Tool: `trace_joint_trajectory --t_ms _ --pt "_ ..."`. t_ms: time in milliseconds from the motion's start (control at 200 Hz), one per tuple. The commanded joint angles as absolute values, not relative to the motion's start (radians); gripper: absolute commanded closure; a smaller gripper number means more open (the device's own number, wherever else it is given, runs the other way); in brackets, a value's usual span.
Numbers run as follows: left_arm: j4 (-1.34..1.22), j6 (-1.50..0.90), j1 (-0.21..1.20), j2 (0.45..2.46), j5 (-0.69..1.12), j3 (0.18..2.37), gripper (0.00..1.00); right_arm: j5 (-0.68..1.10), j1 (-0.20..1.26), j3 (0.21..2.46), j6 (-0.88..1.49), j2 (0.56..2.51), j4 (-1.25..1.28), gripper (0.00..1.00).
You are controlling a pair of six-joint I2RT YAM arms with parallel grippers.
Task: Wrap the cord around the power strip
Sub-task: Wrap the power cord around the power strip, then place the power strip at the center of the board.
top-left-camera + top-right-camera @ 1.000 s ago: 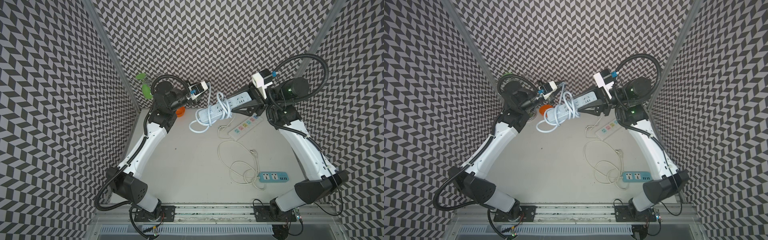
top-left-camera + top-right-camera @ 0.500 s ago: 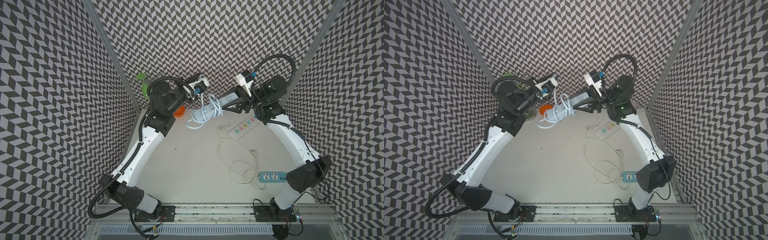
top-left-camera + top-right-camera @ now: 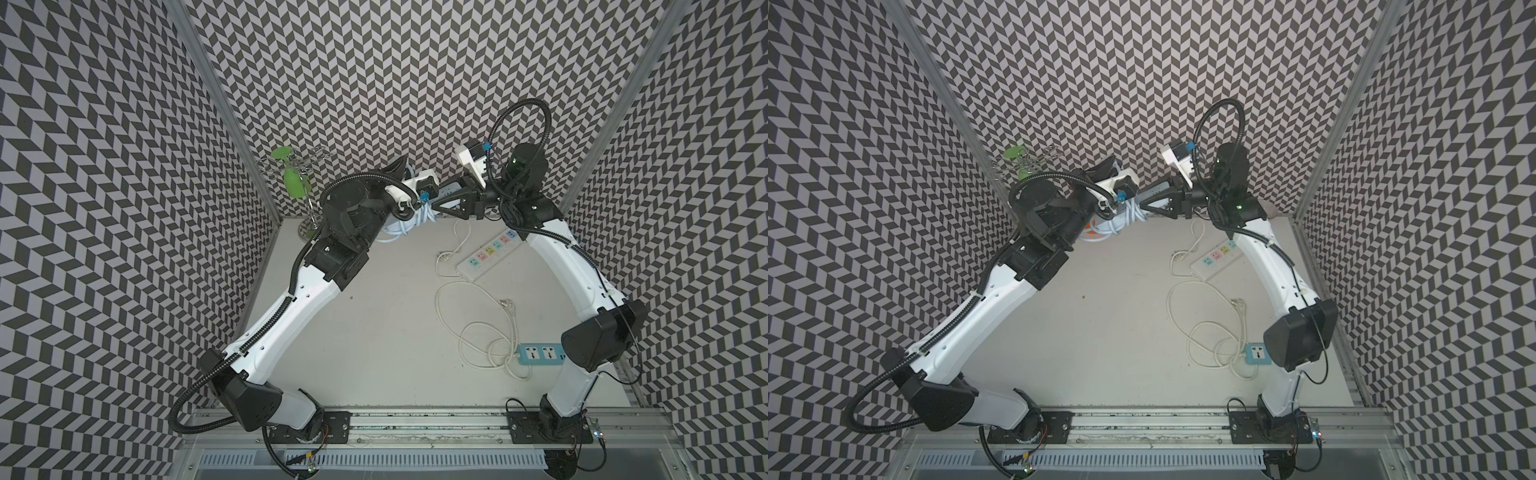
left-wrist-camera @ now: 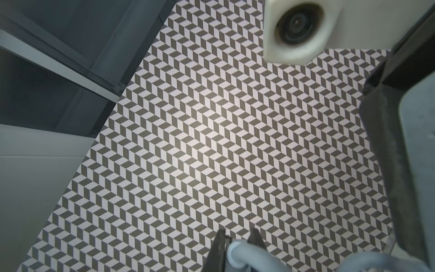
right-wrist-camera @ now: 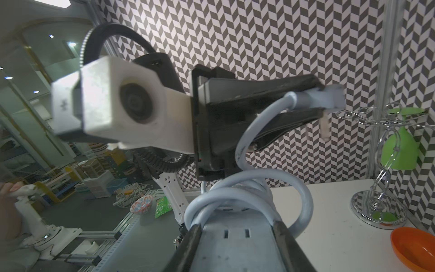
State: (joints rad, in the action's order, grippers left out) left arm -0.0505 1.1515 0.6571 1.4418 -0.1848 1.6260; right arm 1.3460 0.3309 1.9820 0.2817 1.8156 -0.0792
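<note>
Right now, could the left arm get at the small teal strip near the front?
Probably not as things stand: the left gripper is clamped on the cord at the back, and the teal strip lies far off, partly hidden beneath the right elbow.

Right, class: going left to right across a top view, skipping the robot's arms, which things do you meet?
In order: green cup → cord → white strip → teal strip. The thin cords on the table overlap both strips, so they are left out.
</note>
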Motion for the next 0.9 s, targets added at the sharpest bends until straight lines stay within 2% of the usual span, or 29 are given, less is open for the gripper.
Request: trace_joint_trajectory --t_ms 0,190,386,626,896 --pt "-0.085 1.211 0.757 1.409 -0.26 1.58 0.93 1.023 0.299 2.035 0.32 1.863 -0.076 1.0" --pt "-0.221 1.358 0.845 1.417 -0.439 1.403 0.92 0.942 0.296 2.009 0.369 1.869 -0.026 1.0" --pt "-0.412 1.387 0.883 1.389 -0.55 1.201 0.9 0.934 0.287 1.886 0.414 1.831 0.075 1.0" --pt "-0.534 1.299 0.925 1.361 -0.618 0.939 0.86 0.936 0.303 1.727 0.208 1.762 -0.02 1.0" --pt "-0.639 1.168 0.939 1.417 -0.714 0.777 0.88 0.779 0.42 1.599 -0.064 1.737 -0.148 1.0"
